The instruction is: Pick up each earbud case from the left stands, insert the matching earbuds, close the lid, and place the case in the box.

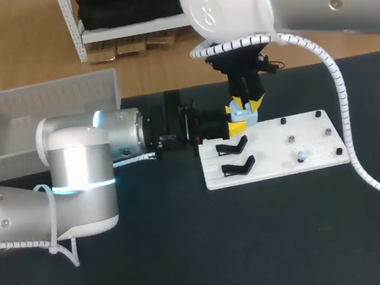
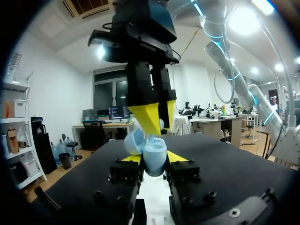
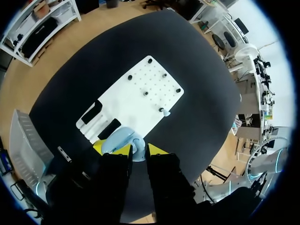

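A light blue earbud case (image 2: 155,159) stands upright with its lid (image 2: 133,140) swung open, and my left gripper (image 2: 154,158) is shut on its base from both sides. In the head view the case (image 1: 245,114) sits at the white board's far left corner. My right gripper (image 1: 248,102) points straight down over the open case; its yellow fingers (image 2: 149,118) stand close together on a small pale earbud (image 2: 161,124). From the right wrist, the gripper (image 3: 139,150) hangs just above the case (image 3: 121,139). Another earbud (image 1: 302,156) rests on the board (image 1: 309,133).
Two black stands (image 1: 234,145) (image 1: 239,167) sit empty on the board's left part. Several small dark pegs (image 1: 283,121) stick up from its right part. A white basket (image 1: 30,112) stands at the table's back left.
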Robot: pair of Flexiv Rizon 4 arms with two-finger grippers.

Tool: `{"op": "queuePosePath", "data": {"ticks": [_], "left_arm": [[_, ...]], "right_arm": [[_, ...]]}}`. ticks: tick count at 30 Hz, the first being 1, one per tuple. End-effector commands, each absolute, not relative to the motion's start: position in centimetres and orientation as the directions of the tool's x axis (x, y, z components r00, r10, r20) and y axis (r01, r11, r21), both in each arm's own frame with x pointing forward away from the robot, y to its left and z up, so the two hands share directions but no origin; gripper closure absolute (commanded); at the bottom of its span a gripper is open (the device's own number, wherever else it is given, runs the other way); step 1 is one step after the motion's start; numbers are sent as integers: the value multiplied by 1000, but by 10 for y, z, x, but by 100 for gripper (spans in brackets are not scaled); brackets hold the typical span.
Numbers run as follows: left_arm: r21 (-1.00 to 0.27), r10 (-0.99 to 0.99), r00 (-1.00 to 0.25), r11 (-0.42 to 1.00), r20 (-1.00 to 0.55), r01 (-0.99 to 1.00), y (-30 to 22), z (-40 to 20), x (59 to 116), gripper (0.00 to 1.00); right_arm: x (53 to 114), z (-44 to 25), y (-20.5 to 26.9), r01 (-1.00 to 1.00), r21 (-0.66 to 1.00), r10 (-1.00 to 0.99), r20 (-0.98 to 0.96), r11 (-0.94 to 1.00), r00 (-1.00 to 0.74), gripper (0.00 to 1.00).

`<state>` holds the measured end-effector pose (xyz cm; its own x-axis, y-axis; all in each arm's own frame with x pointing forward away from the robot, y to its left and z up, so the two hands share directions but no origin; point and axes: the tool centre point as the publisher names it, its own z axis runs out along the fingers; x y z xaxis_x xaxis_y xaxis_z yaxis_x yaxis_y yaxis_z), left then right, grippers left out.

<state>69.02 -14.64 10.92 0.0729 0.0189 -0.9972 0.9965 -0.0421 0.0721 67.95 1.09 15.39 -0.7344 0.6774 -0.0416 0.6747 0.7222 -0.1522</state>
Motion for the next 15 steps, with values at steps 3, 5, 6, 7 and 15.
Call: {"op": "queuePosePath", "data": {"ticks": [3, 5, 6, 7, 15], "left_arm": [[76, 16, 76, -34, -997, 997, -146, 109, 689, 100], [76, 16, 76, -34, -997, 997, -146, 109, 689, 100], [76, 16, 76, -34, -997, 997, -146, 109, 689, 100], [76, 16, 76, -34, -997, 997, -146, 109, 689, 100], [76, 16, 76, -34, -997, 997, -146, 109, 689, 100]], "right_arm": [[678, 149, 10, 677, -157, 679, -49, 719, -732, 100], [679, 148, 10, 678, -159, 681, -48, 717, -731, 100], [679, 148, 10, 679, -160, 681, -47, 717, -731, 100], [679, 148, 10, 679, -161, 682, -46, 716, -730, 100], [680, 145, 10, 683, -153, 686, -43, 714, -726, 72]]}}
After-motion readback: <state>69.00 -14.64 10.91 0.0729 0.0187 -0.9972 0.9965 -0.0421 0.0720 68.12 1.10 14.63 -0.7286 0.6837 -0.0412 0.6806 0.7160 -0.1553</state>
